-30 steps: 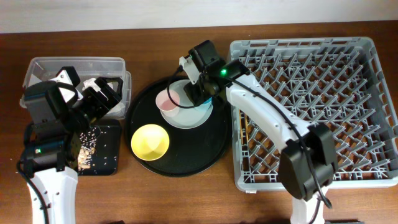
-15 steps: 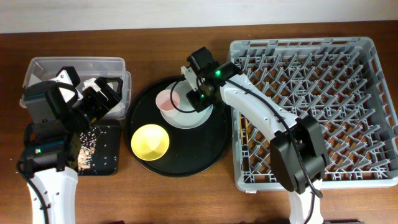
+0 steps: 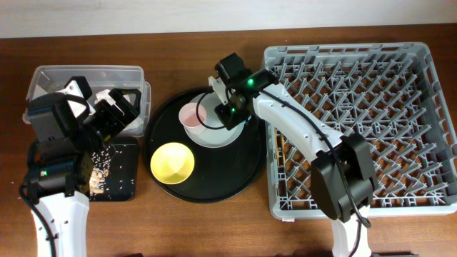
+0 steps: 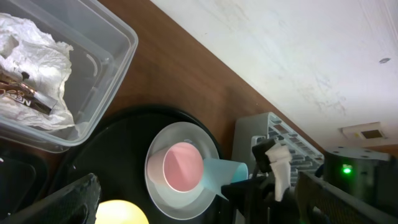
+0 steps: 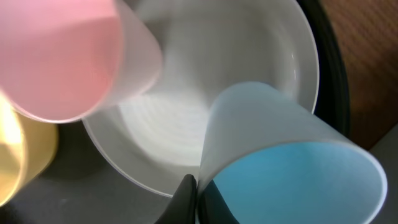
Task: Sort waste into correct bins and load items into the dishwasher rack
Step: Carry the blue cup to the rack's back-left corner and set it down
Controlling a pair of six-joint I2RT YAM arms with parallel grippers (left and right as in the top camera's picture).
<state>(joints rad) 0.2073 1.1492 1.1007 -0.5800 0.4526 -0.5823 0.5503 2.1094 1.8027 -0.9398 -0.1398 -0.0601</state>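
My right gripper (image 5: 198,190) is shut on the rim of the light-blue cup (image 5: 292,168), which lies tilted on the pale plate (image 5: 217,81). The pink cup (image 5: 68,56) stands on the same plate just to the left. From above, the right gripper (image 3: 232,114) covers most of the blue cup. The yellow bowl (image 3: 172,161) sits in front of the plate on the round black tray (image 3: 214,187). My left gripper (image 3: 114,114) hangs open over the clear box (image 3: 86,75), which holds the white napkin (image 4: 31,43) and a foil wrapper (image 4: 22,99).
The grey dishwasher rack (image 3: 357,121) fills the right side, its left wall close to the round tray. The flat black tray (image 3: 125,178) at front left carries food scraps (image 3: 100,168). Bare wooden table runs along the back.
The right gripper has slid a little toward the front over the plate and closed its fingers on the blue cup's rim. The left arm has not moved.
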